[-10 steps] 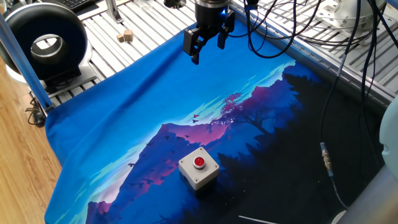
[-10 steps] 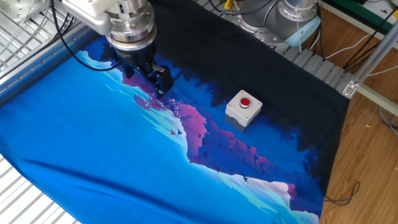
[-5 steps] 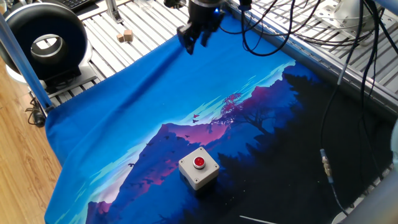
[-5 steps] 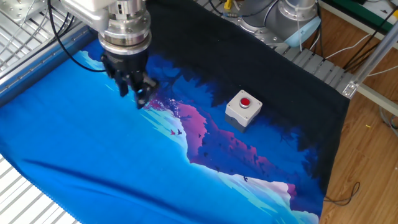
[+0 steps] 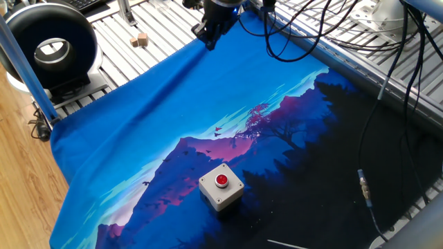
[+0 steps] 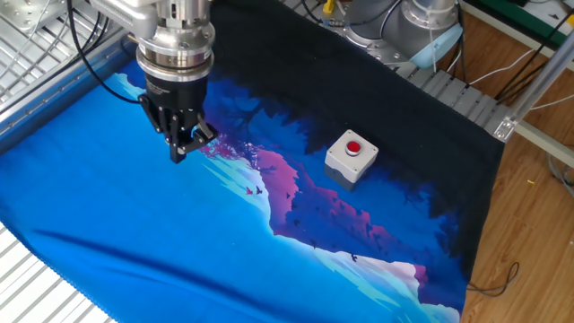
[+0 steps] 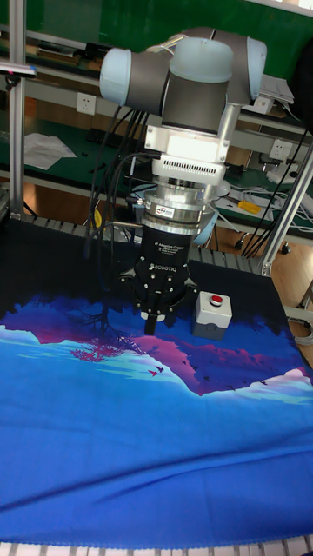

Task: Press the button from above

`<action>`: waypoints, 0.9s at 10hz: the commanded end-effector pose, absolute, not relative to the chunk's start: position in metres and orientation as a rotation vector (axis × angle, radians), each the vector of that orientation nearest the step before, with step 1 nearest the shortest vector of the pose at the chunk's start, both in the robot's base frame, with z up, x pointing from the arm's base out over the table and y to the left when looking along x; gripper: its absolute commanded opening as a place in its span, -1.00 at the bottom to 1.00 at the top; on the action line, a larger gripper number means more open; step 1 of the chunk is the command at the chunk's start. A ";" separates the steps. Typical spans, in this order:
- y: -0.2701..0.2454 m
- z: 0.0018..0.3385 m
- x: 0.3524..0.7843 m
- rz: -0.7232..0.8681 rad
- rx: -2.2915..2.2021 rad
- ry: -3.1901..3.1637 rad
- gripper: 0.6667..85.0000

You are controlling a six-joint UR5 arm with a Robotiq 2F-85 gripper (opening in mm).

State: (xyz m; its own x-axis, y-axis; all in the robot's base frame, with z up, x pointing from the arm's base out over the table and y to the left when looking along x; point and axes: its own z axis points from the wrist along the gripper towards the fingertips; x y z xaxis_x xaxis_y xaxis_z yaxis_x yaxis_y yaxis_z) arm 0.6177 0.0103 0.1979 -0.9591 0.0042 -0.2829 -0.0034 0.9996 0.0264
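Claw (image 6: 182,146), fingers closed together, hangs well apart from the button (image 6: 353,147): small, stiff; press its top centrally.

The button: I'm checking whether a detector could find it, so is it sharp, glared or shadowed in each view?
One fixed view: button sharp, a small highlight on its red cap. The other fixed view: button crisp, evenly lit, with a soft shadow beside its grey box. Tall fixed view: button small and softer, beside the gripper.
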 end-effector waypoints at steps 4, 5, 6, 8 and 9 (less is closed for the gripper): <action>0.034 0.184 0.575 0.077 -0.101 2.998 -0.99; 0.037 0.181 0.563 0.017 -0.138 3.025 -0.99; 0.049 0.179 0.555 0.007 -0.148 3.031 -0.99; 0.080 0.172 0.539 0.080 -0.188 3.047 -0.99; 0.087 0.170 0.533 0.066 -0.191 3.048 -0.97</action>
